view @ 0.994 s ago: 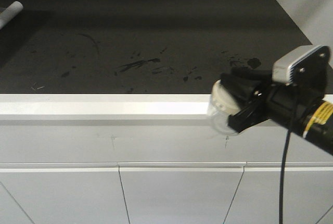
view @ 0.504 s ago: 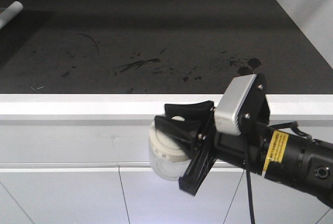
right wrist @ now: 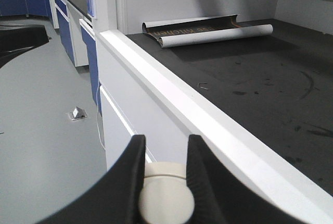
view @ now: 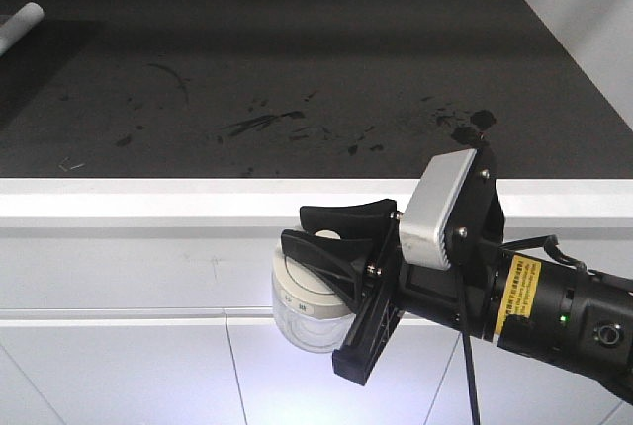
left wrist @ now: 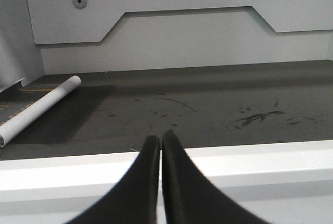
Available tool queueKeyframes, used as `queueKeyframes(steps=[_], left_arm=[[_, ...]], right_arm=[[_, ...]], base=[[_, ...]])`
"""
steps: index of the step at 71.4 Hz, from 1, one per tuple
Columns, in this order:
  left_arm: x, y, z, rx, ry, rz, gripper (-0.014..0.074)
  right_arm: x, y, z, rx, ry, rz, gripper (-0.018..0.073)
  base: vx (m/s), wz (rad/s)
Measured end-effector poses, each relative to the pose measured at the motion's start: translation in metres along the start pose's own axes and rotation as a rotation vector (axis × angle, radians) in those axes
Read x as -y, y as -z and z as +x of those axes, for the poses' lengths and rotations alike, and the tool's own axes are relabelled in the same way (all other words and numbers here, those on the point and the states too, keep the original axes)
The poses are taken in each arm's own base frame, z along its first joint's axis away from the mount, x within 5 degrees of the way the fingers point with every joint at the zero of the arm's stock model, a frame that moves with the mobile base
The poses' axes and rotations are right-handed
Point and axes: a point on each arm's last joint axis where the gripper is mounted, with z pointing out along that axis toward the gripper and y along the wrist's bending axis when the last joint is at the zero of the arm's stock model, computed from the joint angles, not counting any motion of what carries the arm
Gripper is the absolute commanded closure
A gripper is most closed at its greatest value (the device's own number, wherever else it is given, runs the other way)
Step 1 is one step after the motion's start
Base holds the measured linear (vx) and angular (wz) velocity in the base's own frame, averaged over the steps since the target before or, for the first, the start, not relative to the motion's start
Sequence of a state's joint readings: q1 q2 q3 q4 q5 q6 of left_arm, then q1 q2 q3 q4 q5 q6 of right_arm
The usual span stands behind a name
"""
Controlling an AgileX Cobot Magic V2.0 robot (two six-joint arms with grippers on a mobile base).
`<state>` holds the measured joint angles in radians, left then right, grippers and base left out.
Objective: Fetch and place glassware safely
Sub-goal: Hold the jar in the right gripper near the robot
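Since two seconds ago the right arm has carried the jar [view: 305, 318] toward the camera and to the left, at the same height: it looked level with the counter's white front edge [view: 178, 203], and it now shows below that edge, in front of the cabinet fronts [view: 119, 366]. Over the last half second the shift is small, slightly left.

The right gripper [view: 320, 232] is clamped on the knob [right wrist: 165, 171] of the cream lid [view: 295, 292]. The wrist view shows one black finger on each side of the knob and the lid disc just beneath them. The jar therefore lies straight under the fingertips, lid uppermost and glass body below. Its axis looks close to upright, though the exact tilt cannot be read.

The left gripper [left wrist: 160, 141] has its fingers pressed together with nothing between them. It points at the white edge from the near side, with the dark worktop [left wrist: 218, 104] and a paper roll [left wrist: 41, 107] beyond that edge. It is away from the jar, so the right arm alone has the load.

Judging by this, the jar is being held still in the air. The hold is only on the knob, so the glass depends on the lid staying seated, and a slow, level move suits it. Where it will be set down is not in view.
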<state>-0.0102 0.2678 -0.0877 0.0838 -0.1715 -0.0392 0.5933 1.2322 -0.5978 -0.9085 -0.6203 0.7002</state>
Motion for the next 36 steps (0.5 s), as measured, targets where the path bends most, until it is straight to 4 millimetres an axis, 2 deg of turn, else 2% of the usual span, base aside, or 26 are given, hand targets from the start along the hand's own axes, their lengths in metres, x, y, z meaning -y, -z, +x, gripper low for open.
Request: queueKeyframes(steps=[36], left_arm=[[0.0, 0.0, 0.0, 0.0, 0.0, 0.0, 0.0603]], right_arm=[[0.0, 0.0, 0.0, 0.0, 0.0, 0.0, 0.0559]], base=[[0.0, 0.0]])
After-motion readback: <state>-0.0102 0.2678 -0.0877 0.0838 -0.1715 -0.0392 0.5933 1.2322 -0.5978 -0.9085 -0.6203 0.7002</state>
